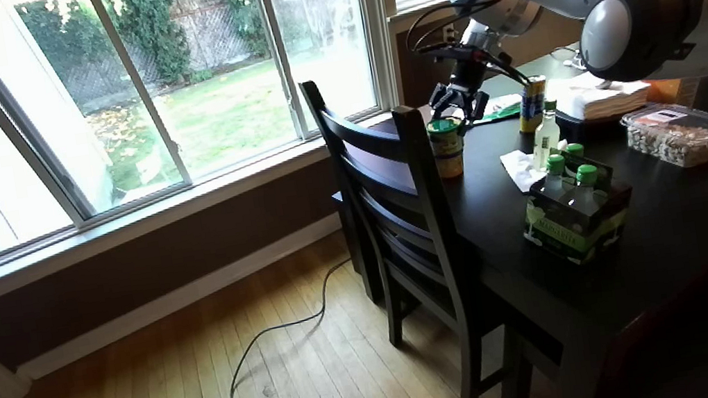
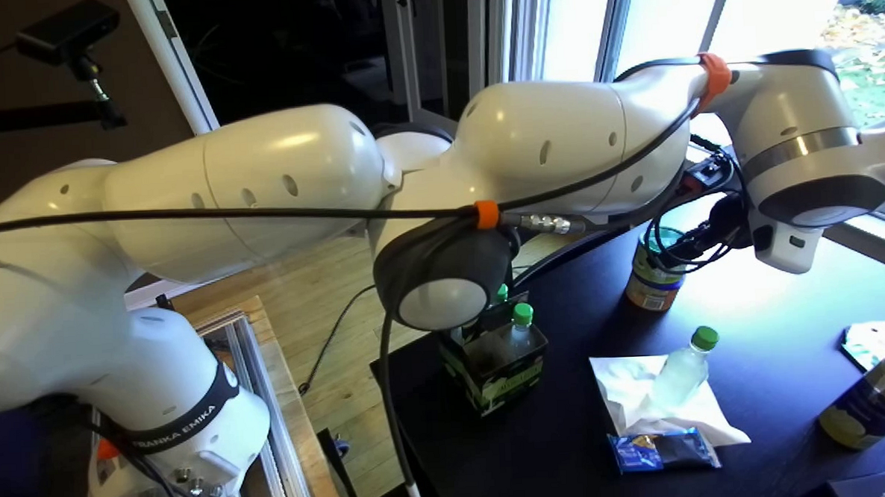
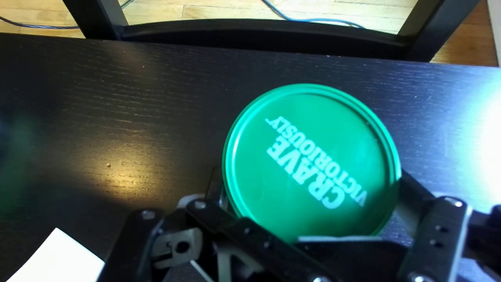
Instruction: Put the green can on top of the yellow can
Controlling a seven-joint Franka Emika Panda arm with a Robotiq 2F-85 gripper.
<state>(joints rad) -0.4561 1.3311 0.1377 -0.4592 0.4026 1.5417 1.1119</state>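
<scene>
The green can, with a green lid (image 3: 309, 156), stands on top of the yellow can (image 1: 450, 163) near the table edge. The pair also shows in an exterior view, the green can (image 2: 644, 258) above the yellow can (image 2: 650, 297). The two look about aligned. My gripper (image 3: 313, 190) is low over the green can, with one finger on each side of the lid. No clear gap shows between the fingers and the lid, and the fingertips are partly hidden by it. In an exterior view my gripper (image 1: 454, 116) is around the lid. The yellow can is hidden in the wrist view.
A dark chair (image 1: 424, 174) stands against the table (image 2: 563, 437) beside the cans. A carton (image 1: 578, 218) of green-capped bottles, a bottle (image 2: 683, 372) on a napkin, a blue wrapper (image 2: 664, 450), a blue-and-yellow can (image 1: 531, 106) and a clear tub (image 1: 682, 139) are on the table.
</scene>
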